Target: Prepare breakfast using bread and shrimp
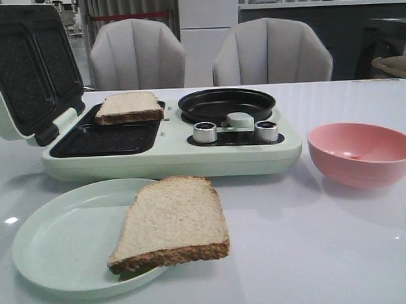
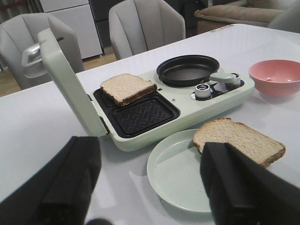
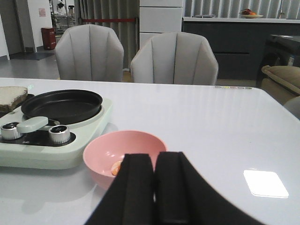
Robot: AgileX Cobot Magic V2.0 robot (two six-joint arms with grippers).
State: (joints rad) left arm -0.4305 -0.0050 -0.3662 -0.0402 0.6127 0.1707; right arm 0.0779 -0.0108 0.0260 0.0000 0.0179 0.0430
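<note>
Front view, nearest the camera: pale green plate (image 1: 66, 247) on the white table (image 1: 340, 254). One bread slice (image 1: 172, 223) lies on the plate's right side, overhanging the rim toward the table. Crumb pale beige, porous; crust dark brown, thick along the near edge. Slice flat, roughly square with one rounded end.

Behind the plate: mint-green breakfast maker (image 1: 176, 149), lid (image 1: 30, 71) swung open to the left, standing nearly upright, dark waffled plates inside. Lower grill tray (image 1: 106, 139) black and ridged. Second bread slice (image 1: 129, 106) sits at the tray's far end, tilted, propped on the tray edge rather than lying flat in it. Same colouring: beige face, brown crust.

On the maker's right half: round black pan (image 1: 227, 104), with two silver knobs (image 1: 205, 132) in front of it and a green handle between them.

To the right of the maker, just beside it but apart: pink bowl (image 1: 361, 153). The shrimp (image 3: 116, 168) lies at the bowl's bottom, a small orange piece, only partly seen past the gripper in the right wrist view; a faint orange speck in the front view. Shape too small to tell.

Left gripper (image 2: 150, 187): black fingers (image 2: 61, 183) spread wide, nothing between them, above the table near the plate.

Right gripper (image 3: 154, 187): fingers pressed together, nothing held, just on the near side of the pink bowl.

Far: two grey chairs (image 1: 136, 54) behind the table.
</note>
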